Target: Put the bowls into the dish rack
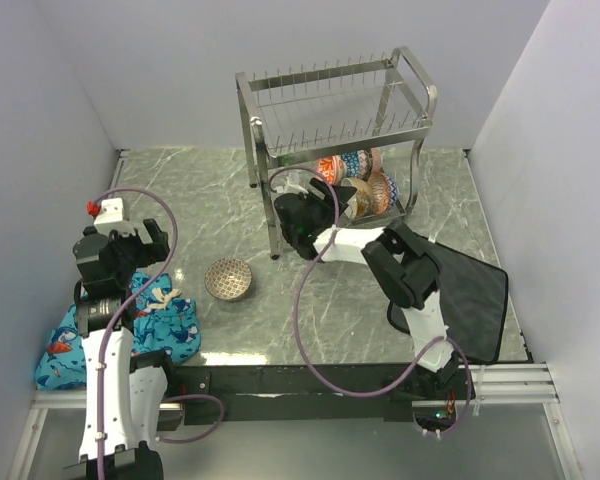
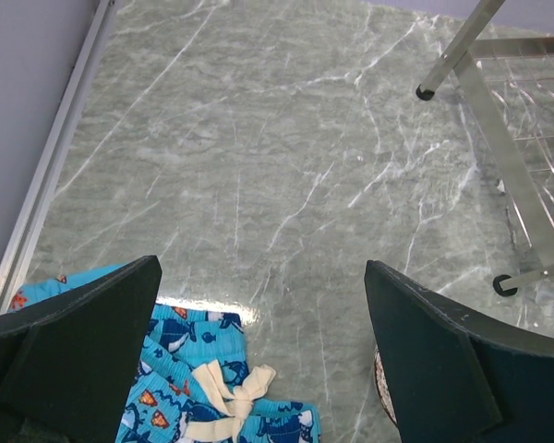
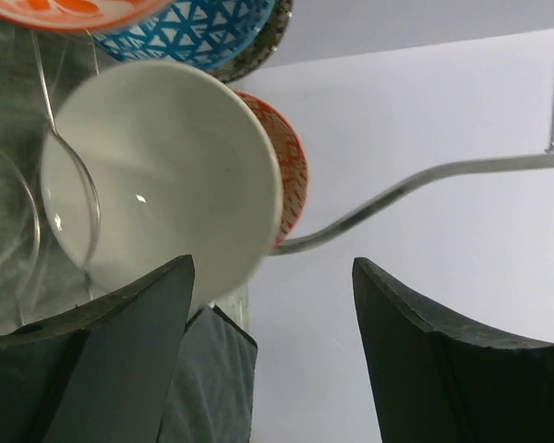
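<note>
The dish rack stands at the back of the table, with several patterned bowls upright in its lower tier. My right gripper reaches into that tier from the left. In the right wrist view a cream-white bowl leans in the rack wires just above my left finger. A blue bowl and red-orange bowls sit behind it, and the right gripper is open and empty. A brown-grey bowl sits alone on the table. My left gripper hangs open above the table's left side.
A blue patterned cloth lies at the front left, under the left arm. A dark mat lies at the front right. The rack's legs stand to the right of the left gripper. Walls close in on three sides.
</note>
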{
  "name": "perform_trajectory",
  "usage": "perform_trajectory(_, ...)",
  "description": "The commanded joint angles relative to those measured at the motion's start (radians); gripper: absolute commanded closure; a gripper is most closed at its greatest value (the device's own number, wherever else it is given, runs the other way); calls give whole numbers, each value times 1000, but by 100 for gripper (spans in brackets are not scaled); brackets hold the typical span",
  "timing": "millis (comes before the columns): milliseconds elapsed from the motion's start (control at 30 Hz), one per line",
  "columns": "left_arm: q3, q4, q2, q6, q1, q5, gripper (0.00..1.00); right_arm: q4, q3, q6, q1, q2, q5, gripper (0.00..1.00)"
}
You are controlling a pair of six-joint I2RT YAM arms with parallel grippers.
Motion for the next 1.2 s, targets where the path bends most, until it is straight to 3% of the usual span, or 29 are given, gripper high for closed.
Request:
perform_trajectory(0,90,12,2,16,-11,-14,1,-25,-103,57,15,-174,8,23)
perform_trajectory(200,174,-22,19,34,-15,-34,1,-158,-333,187,98,-392,0,20)
perform_trajectory(300,213,-32,27,34,-18,-29,1,-488,-400,428,193,-519,-44,19)
perform_trajectory(333,221,-36,30,36,-16,-25,1,-733,-395,594,245,-594,-112,17)
perform_trajectory(400,239,-34,33,45,-16,-26,1,-894,-327,707,260,-677,-188,7)
perform_trajectory(433,241,-33,33,54,-18,-26,1,-1063,-285,781,259,-734,-272,4)
perform_trajectory(533,242,-43,25,60,-18,-36,1,-1155,-169,761,273,-815,-481,0)
perform_trajectory(567,238,-54,13,57,-16,-40,1,-1211,-39,783,277,-819,-695,0)
perform_trajectory(633,222,-65,-1,42,-18,-46,1,-1304,72,807,276,-823,-914,0)
perform_trajectory(667,210,-74,-19,33,-18,-57,0,-1331,168,818,277,-817,-1016,0)
perform_trajectory(700,205,-82,-26,28,-18,-59,0,-1353,206,842,279,-807,-1220,0)
perform_trajectory(767,196,-97,-48,20,-13,-56,1,-1362,279,904,282,-752,-1337,0)
perform_trajectory(800,195,-114,-55,19,-10,-60,1,-1364,304,1010,285,-722,-1403,0)
perform_trajectory(933,208,-154,-70,28,1,-85,1,-1263,321,1229,293,-614,-1390,4)
perform_trajectory(1167,233,-209,-79,54,-1,-114,1,-1327,563,1494,299,-336,-1248,10)
